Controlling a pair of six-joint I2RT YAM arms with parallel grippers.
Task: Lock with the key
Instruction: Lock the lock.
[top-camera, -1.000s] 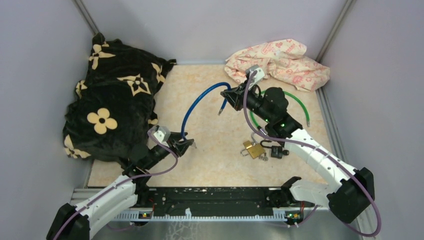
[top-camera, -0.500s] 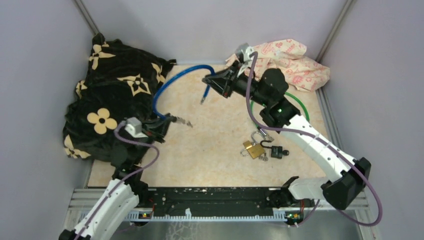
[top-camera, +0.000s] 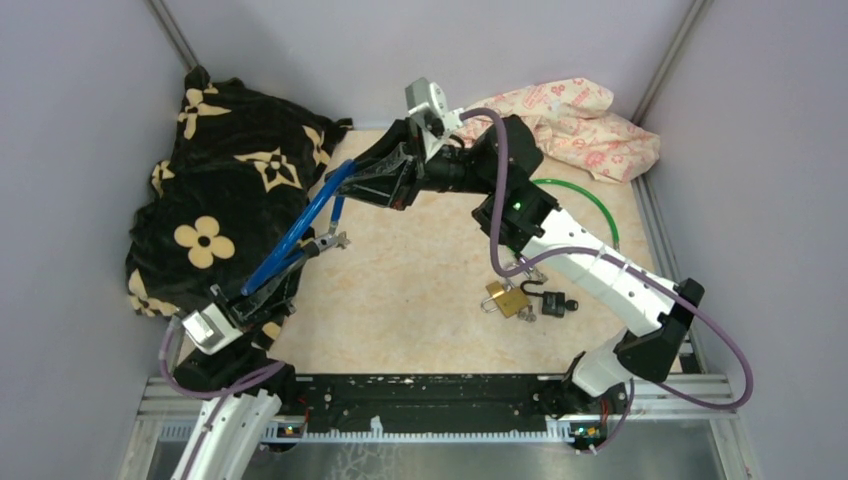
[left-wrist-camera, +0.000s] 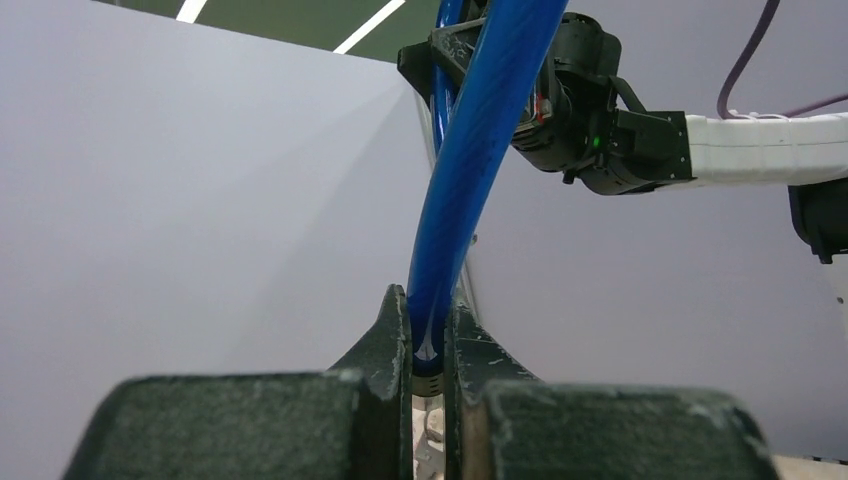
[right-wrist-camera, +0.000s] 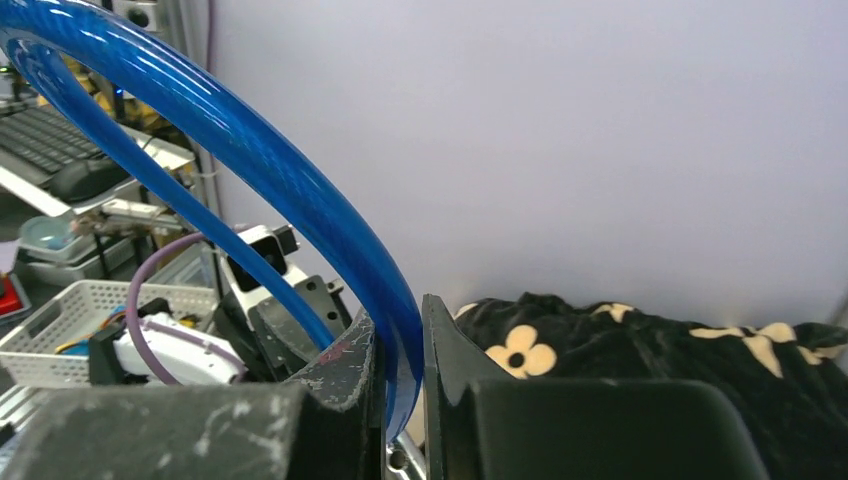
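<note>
Black flowered cloth (top-camera: 225, 195) bunched at table (top-camera: 420, 310) far-left corner. Left gripper (left-wrist-camera: 428, 340) pinches the blue cable (top-camera: 298, 228) by its metal-capped end, near the left edge. Cable arcs up to the right gripper (right-wrist-camera: 402, 345), clamped on it mid-table toward the far edge. Brass padlock (top-camera: 509, 298) and small black padlock (top-camera: 556, 302) lie untouched near the right edge; can't make out the key.

Stretches the right arm far left, right gripper (top-camera: 352, 185) clamped on the blue cable (top-camera: 295, 228) — angles the left gripper (top-camera: 268, 285) up-right, pinched on it too.
</note>
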